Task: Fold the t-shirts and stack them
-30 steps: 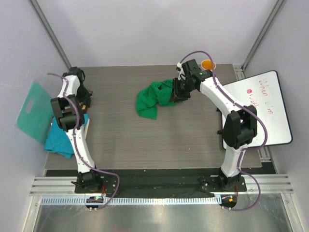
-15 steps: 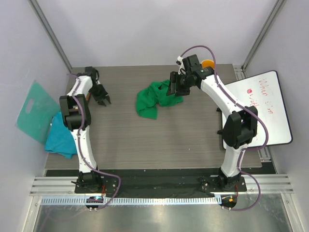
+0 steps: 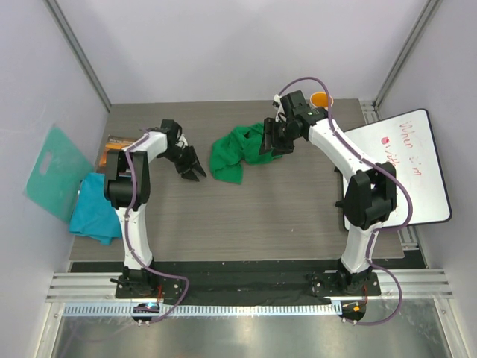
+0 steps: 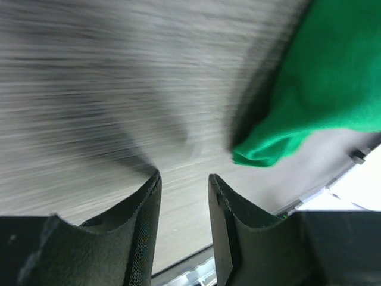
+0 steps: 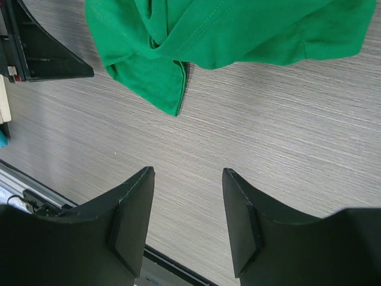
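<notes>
1. The teal-blue t-shirt (image 3: 93, 212) lies folded at the left edge of the table (image 3: 246, 216), seemingly overhanging it beside the teal board (image 3: 51, 170). A careless tug could drag it off.
2. The left gripper (image 4: 183, 177), jaws narrowly apart and empty, points at a corner of the green t-shirt (image 4: 321, 77). Its view is blurred, so its height is uncertain, and closing here might catch only a hem.
3. The green t-shirt is crumpled mid-table between both claws. Pinching several layers would lock the tangle in.
4. The right gripper (image 5: 187, 174), jaws wide and empty, hovers at the shirt's right side. Its arm could knock the orange mug (image 3: 320, 99) behind it.
</notes>
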{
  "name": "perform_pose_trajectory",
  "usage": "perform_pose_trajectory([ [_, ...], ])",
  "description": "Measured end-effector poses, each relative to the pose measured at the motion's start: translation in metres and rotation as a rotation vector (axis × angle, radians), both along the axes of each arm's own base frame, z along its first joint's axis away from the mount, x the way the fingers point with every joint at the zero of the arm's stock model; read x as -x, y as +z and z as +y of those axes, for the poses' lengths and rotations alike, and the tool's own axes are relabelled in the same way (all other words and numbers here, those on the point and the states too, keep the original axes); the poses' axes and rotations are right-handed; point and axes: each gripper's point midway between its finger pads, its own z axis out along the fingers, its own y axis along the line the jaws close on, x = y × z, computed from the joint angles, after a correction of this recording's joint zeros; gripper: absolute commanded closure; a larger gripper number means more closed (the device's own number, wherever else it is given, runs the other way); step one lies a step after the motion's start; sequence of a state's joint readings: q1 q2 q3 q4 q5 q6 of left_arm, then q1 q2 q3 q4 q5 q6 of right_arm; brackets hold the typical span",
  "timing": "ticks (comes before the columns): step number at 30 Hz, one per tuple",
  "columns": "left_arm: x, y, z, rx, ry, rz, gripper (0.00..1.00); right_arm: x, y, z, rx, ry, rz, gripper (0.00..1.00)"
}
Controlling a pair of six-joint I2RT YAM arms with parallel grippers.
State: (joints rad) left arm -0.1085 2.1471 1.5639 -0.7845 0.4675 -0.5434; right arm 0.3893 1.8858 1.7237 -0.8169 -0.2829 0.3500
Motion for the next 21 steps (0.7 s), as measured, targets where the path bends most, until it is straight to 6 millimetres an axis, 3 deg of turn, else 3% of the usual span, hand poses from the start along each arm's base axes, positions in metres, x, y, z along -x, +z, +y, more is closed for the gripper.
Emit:
perform_pose_trajectory([
  [3, 0.003, 0.001, -0.013, 0.092, 0.014, 0.008, 0.53, 0.0, 0.0, 0.0, -0.001, 0.0, 0.001, 0.46],
  [8, 0.002, 0.005, -0.025, 0.205, 0.069, 0.02, 0.52, 0.0, 0.0, 0.0, -0.001, 0.0, 0.001, 0.47],
  [19, -0.016, 0.006, -0.051, 0.235, 0.058, -0.011, 0.52, 0.004, -0.007, -0.001, 0.005, 0.002, 0.021, 0.48],
  [21, -0.019, 0.006, -0.054, 0.236, 0.053, -0.016, 0.58, 0.005, -0.008, -0.001, 0.005, 0.002, 0.023, 0.48],
])
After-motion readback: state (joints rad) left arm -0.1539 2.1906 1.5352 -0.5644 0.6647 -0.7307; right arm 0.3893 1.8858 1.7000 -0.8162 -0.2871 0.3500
